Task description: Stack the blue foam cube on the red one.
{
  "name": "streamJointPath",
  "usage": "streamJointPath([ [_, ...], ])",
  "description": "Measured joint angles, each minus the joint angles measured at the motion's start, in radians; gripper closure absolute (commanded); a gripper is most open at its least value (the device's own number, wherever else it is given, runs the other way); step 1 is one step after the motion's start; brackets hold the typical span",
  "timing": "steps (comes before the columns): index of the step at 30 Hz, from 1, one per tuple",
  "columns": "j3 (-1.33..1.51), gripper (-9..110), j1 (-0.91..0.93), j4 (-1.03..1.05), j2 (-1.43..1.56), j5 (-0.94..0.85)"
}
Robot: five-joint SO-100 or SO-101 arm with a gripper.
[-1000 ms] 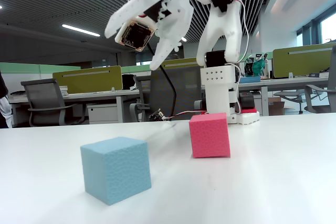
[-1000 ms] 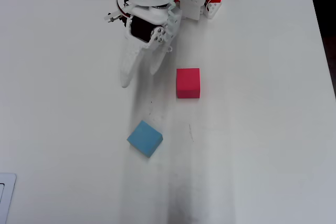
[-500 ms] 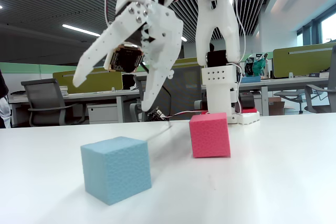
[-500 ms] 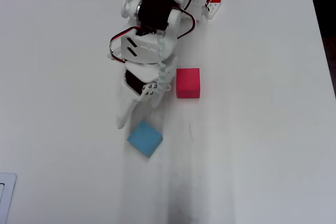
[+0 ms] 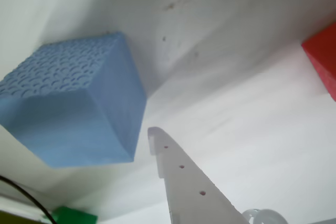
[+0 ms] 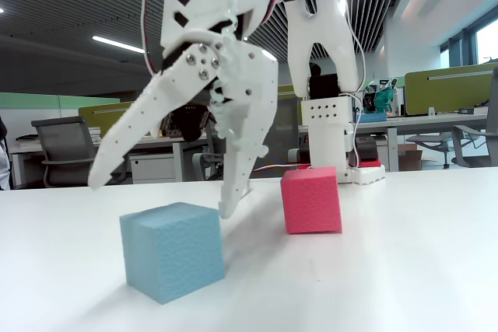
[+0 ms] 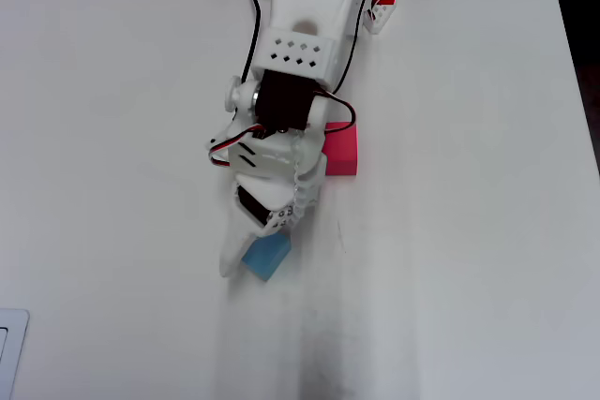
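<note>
White plastic arm (image 6: 319, 52), perforated base block, black servos, red/black/white cables, silver screws; gripper (image 6: 167, 188) fingers long, tapered, with small holes.

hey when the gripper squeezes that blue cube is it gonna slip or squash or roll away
The blue cube looks like pebbled foam, so it should grip well and probably dent slightly under the open gripper. Flat faces resting on the table mean rolling is unlikely. It sits turned diagonally in the overhead view, so it could twist if pinched off-square.
</note>
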Motion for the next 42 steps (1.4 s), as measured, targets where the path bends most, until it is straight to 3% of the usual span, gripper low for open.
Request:
streamJointPath([
  [42,-0.081,77,0.055,-0.021,-0.106,0.000],
])
